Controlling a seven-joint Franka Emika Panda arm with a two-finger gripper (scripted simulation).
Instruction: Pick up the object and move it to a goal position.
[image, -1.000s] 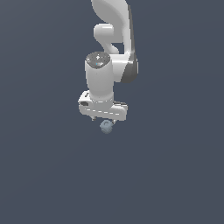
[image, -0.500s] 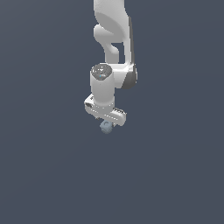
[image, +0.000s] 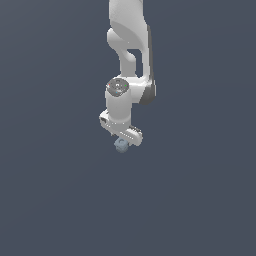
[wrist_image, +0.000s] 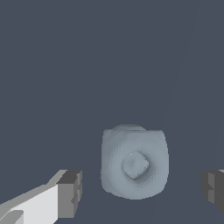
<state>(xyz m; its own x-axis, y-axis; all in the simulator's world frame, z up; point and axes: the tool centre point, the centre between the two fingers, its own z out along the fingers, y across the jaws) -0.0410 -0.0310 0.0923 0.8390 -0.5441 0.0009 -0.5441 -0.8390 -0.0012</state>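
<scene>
The object (image: 120, 145) is a small pale grey-blue lumpy thing lying on the dark grey floor, just under the white hand in the exterior view. In the wrist view the object (wrist_image: 134, 164) sits between the two fingers, with a gap on each side. My gripper (image: 122, 141) points down over it; in the wrist view the gripper (wrist_image: 141, 192) is open. One dark fingertip pad (wrist_image: 70, 194) and the other (wrist_image: 213, 187) both stand apart from the object, which is nearer the first.
The flat dark grey floor (image: 50, 200) spreads all around. The white arm (image: 131, 45) rises from the hand toward the top of the exterior view.
The hand has come lower over the object and turned a little about its wrist. The object has stayed in place.
</scene>
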